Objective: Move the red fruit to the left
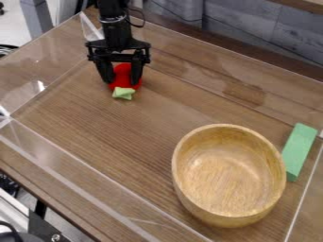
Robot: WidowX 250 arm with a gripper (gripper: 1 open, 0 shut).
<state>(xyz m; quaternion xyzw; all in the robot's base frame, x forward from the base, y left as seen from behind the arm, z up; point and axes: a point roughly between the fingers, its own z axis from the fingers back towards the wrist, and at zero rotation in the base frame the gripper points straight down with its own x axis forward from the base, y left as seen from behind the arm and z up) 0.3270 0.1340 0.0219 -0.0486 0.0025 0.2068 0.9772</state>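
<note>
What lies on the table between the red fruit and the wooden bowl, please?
Only bare wooden tabletop shows between the red fruit and the wooden bowl in the camera view.

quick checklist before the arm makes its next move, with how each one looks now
- Red fruit resting on the table: ok, the red fruit looks to sit on the wooden top, leafy cap toward the camera
- Fruit over at the left side of the table: ok, it lies in the far left part of the view, well away from the bowl
- Hand clear of the fruit: not ok, the hand is right over it, fingers overlapping it in the view
- Fruit fully let go: cannot tell, the contact at the fingertips is too small to see
- Wooden bowl upright: ok, the bowl stands with its opening up
</note>
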